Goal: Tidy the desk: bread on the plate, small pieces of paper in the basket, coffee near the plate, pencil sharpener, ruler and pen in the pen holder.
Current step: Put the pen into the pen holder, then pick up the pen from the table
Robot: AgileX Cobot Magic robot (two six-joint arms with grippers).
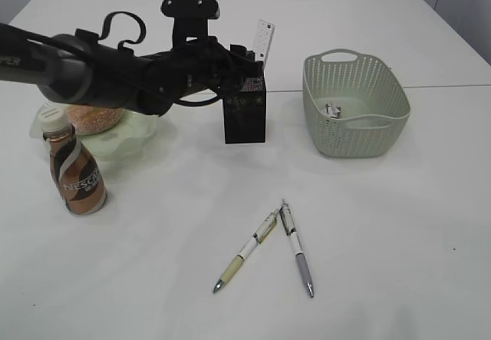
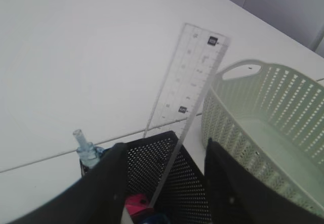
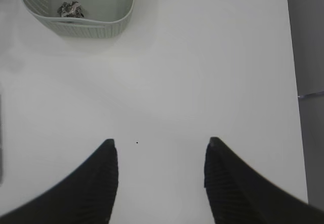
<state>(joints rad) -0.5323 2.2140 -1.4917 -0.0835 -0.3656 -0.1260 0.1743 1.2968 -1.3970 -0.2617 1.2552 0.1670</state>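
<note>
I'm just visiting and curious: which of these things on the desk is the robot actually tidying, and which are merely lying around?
Part of the job:
bread on the plate
coffee
ruler in the pen holder
two pens
paper scraps in the basket

Just lying about:
nothing I can see

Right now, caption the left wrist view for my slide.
Open left gripper above the pen holder, ruler standing inside.

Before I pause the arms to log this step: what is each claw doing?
Left claw: open above the pen holder, ruler standing free between its fingers.
Right claw: open, empty.
</note>
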